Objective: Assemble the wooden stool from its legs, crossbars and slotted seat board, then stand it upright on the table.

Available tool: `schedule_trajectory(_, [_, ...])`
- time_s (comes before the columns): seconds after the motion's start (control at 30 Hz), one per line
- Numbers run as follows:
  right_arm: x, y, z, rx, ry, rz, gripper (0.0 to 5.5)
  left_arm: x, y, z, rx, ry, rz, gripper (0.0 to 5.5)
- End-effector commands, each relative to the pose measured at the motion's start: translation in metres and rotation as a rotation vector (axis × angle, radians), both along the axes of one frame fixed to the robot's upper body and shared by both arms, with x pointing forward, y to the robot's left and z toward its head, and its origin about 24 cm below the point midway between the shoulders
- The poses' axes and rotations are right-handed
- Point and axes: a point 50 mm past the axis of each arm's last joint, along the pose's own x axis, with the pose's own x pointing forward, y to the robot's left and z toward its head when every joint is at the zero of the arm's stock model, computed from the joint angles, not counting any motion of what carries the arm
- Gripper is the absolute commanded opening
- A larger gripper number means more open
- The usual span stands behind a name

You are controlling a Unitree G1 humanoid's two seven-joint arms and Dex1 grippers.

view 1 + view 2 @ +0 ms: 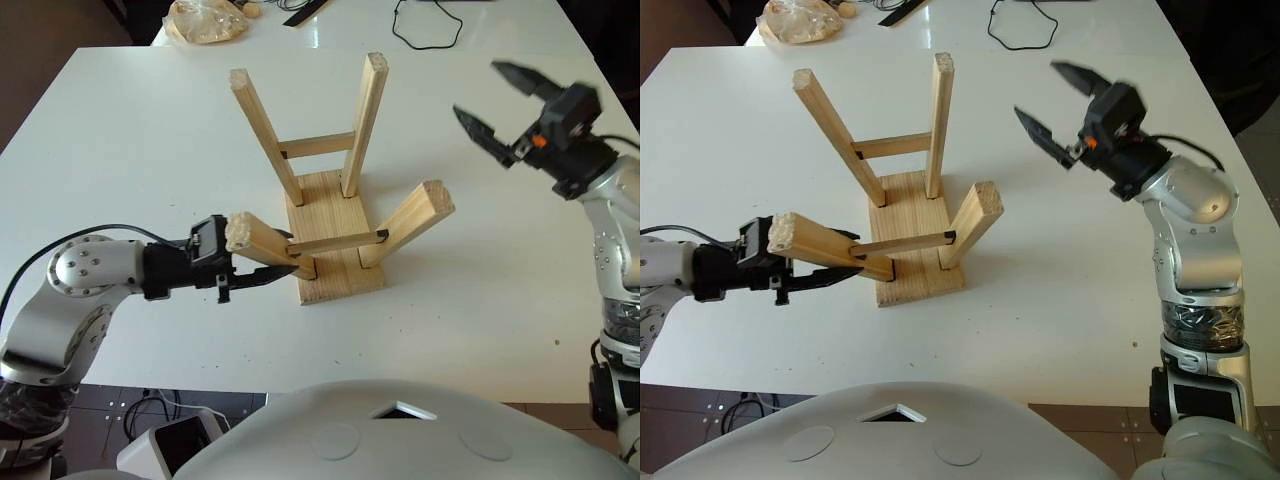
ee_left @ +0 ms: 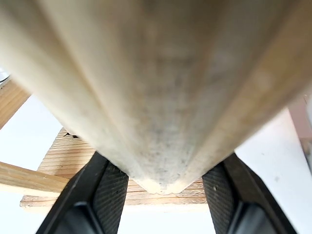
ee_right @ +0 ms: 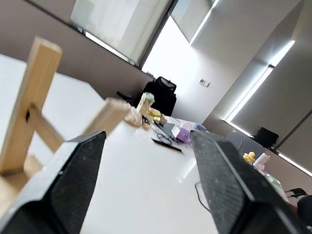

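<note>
Currently the stool (image 1: pixel 325 195) sits inverted mid-table (image 1: pixel 480 300), seat board (image 1: pixel 335 275) flat, legs up. Left gripper (image 1: pixel 272 268) clamps the near-left leg (image 1: pixel 255 235), probably to seat its joint. Right gripper (image 1: pixel 478 88) is spread wide, aloft near the right edge.

Four legs (image 1: pixel 265 135), two crossbars (image 1: pixel 318 146), one board (image 1: pixel 338 277)

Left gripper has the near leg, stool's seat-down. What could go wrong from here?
1. The near left leg and near right leg lean outward on the seat board; pulling with the left gripper may pry a joint or the near crossbar loose.
2. The right gripper hangs open, touching nothing; lifting by one leg alone may let everything swing or drop.
</note>
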Motion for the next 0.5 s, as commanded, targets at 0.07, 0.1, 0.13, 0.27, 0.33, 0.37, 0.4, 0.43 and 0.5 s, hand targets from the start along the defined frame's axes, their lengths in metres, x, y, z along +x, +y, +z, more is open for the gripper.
schedule_trajectory(0.07, [-0.019, 0.027, 0.026, 0.010, -0.067, 0.061, 3.17, 0.007, -0.011, -0.033, 0.074, 0.121, 0.135, 2.06])
schedule_trajectory(0.1, [-0.023, 0.032, 0.027, 0.010, -0.066, 0.068, 3.17, 0.007, -0.015, -0.036, 0.078, 0.128, 0.131, 2.06])
schedule_trajectory(0.13, [-0.026, 0.037, 0.027, 0.019, -0.062, 0.072, 3.17, 0.008, -0.019, -0.039, 0.080, 0.133, 0.131, 2.06])
schedule_trajectory(0.27, [-0.038, 0.060, 0.018, 0.029, -0.005, 0.089, 3.17, 0.014, -0.029, -0.043, 0.103, 0.129, 0.129, 2.06])
schedule_trajectory(0.33, [-0.042, 0.069, 0.012, 0.032, 0.031, 0.099, 3.17, 0.018, -0.031, -0.044, 0.122, 0.131, 0.128, 2.06])
schedule_trajectory(0.37, [-0.043, 0.072, 0.008, 0.035, 0.050, 0.099, 3.17, 0.020, -0.033, -0.043, 0.136, 0.136, 0.123, 2.06])
schedule_trajectory(0.4, [-0.043, 0.076, 0.004, 0.038, 0.067, 0.100, 3.17, 0.022, -0.033, -0.044, 0.156, 0.146, 0.119, 2.06])
schedule_trajectory(0.43, [-0.043, 0.080, -0.001, 0.040, 0.086, 0.100, 3.17, 0.025, -0.033, -0.044, 0.169, 0.159, 0.113, 2.06])
schedule_trajectory(0.5, [-0.040, 0.084, -0.014, 0.039, 0.127, 0.083, 3.17, 0.030, -0.033, -0.043, 0.189, 0.163, 0.106, 2.06])
